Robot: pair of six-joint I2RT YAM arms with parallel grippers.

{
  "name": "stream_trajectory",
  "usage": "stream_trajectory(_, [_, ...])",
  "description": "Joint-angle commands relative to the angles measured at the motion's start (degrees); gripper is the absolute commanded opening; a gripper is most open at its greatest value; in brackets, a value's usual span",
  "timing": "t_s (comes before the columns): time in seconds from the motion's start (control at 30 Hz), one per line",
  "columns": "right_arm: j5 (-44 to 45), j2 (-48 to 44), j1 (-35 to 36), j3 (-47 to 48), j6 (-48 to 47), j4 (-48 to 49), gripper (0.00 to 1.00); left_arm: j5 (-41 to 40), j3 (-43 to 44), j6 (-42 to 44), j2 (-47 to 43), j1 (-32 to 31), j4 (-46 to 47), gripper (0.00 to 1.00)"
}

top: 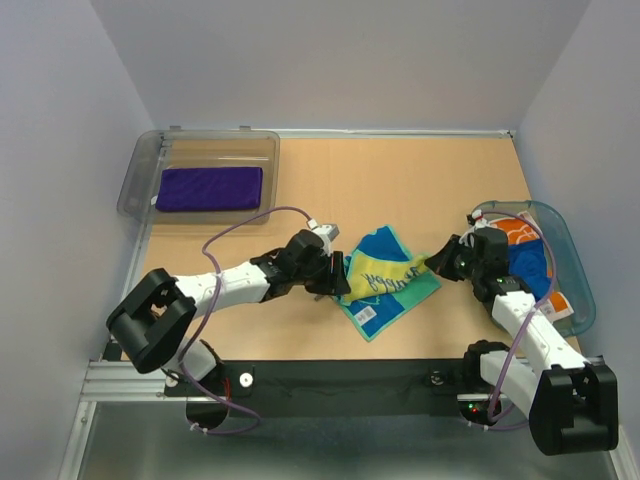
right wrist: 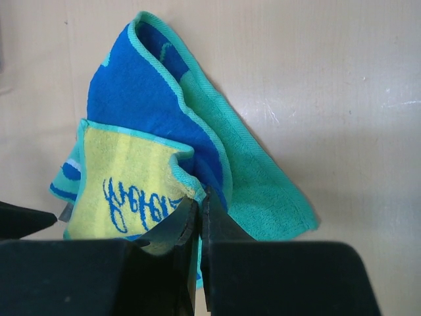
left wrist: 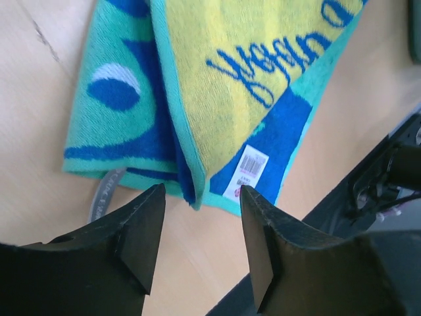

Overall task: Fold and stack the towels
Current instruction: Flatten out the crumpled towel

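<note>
One towel lies between the grippers: the right gripper pinches its yellow corner, the left gripper stands open right beside its folded edge.

Camera layout: one overhead, two wrist-mounted.
You see the whole worktop from above; both wrist cameras face down, close, sharing the green towel.

Towel centre; bin rear-left; basket right.

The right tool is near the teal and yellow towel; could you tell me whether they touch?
Touching. The right wrist view shows the right tool pinching the teal and yellow towel at its yellow corner.
</note>
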Motion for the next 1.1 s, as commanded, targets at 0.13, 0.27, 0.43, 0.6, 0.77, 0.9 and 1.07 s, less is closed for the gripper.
stream_trajectory(0.13, [-0.8, 0.8, 0.0, 1.0, -2.3, 0.6, 0.05, -5.1, 11.3, 2.2, 8.5, 3.2, 2.4, 0.60])
stream_trajectory(0.27, [-1.3, 0.6, 0.1, 1.1, -2.6, 0.6, 0.05, -7.4, 20.9, 5.5, 15.8, 3.6, -0.6, 0.60])
stream_trajectory(0.43, [-1.6, 0.0, 0.1, 1.6, -3.0, 0.7, 0.05, -8.5, 28.2, 8.3, 23.9, 4.0, -5.2, 0.60])
stream_trajectory(0.6, [-1.8, 0.0, 0.1, 1.7, -3.1, 0.6, 0.05, -6.7, 30.2, 8.5, 25.9, 3.9, -6.0, 0.59])
stream_trajectory(0.77, [-1.8, 0.3, 0.1, 1.6, -3.3, 0.6, 0.05, -5.5, 29.3, 8.2, 25.2, 3.3, -6.0, 0.56])
stream_trajectory(0.9, [-1.7, 0.5, 0.1, 1.5, -3.3, 0.6, 0.05, -5.5, 29.0, 8.3, 23.8, 1.9, -7.1, 0.50])
stream_trajectory(1.07, [-1.8, 0.6, 0.0, 1.5, -3.3, 0.6, 0.05, -5.6, 29.9, 8.5, 23.2, 0.8, -8.6, 0.49])
